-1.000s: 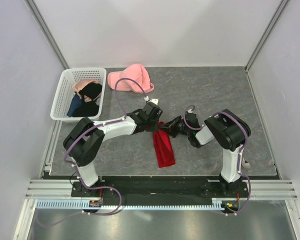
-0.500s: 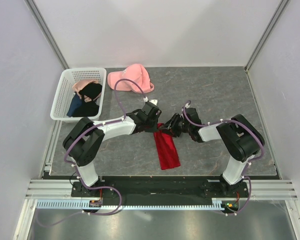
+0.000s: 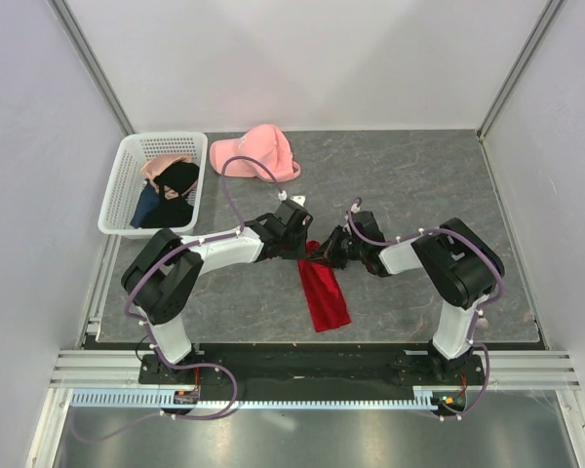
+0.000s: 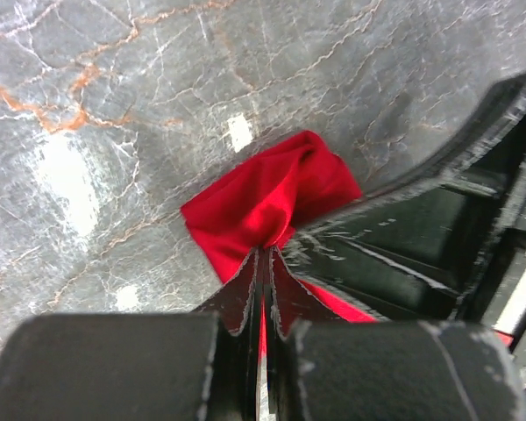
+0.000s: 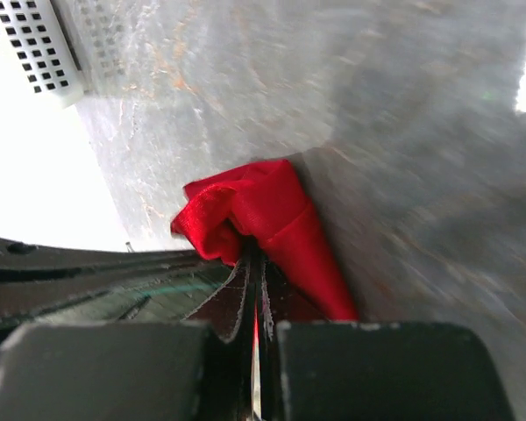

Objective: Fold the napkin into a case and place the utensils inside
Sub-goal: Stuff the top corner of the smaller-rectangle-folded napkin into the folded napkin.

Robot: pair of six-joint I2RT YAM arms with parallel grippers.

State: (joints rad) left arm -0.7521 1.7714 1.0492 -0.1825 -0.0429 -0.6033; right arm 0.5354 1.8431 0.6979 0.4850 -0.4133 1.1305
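The red napkin (image 3: 325, 295) lies as a narrow folded strip on the grey table, its far end bunched between the two grippers. My left gripper (image 3: 303, 248) is shut on that far end, red napkin (image 4: 267, 197) puffing out past its tips (image 4: 265, 252). From the other side my right gripper (image 3: 328, 252) is shut on the same bunched end of the napkin (image 5: 263, 206), the fingers (image 5: 252, 263) pinched tight. A utensil's pale end shows beside my right arm.
A white basket (image 3: 118, 193) with black, blue and peach garments stands at the left. A pink cap (image 3: 255, 152) lies behind the grippers. White walls enclose the table (image 3: 419, 175) on three sides.
My right gripper opened briefly, moved left toward the left gripper, and shut again on the napkin's far end. The napkin's near end swung slightly right. The left gripper stayed shut.
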